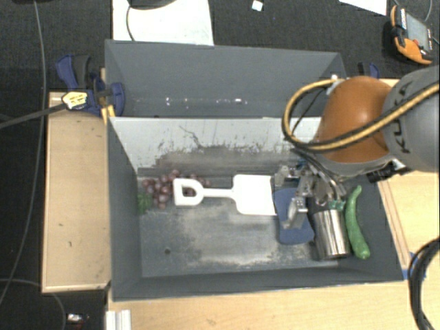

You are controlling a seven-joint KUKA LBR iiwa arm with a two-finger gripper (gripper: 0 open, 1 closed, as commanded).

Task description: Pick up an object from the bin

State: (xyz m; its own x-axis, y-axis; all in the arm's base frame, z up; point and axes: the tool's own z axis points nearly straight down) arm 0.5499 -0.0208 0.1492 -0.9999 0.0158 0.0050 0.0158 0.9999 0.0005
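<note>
Bin [206, 249], right side: end effector [297, 201] low over blue flat piece [294, 234], between white shovel [237, 194] and silver can [328, 234]; its grip cannot be told, nothing seen lifted, pick judged not yet made

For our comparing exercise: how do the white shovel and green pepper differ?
The shovel is white; the pepper is green. The shovel has a wide flat blade and loop handle; the pepper is slim and curved. The shovel lies across the middle of the bin; the pepper lies along its right side. Both rest on the bin floor.
</note>
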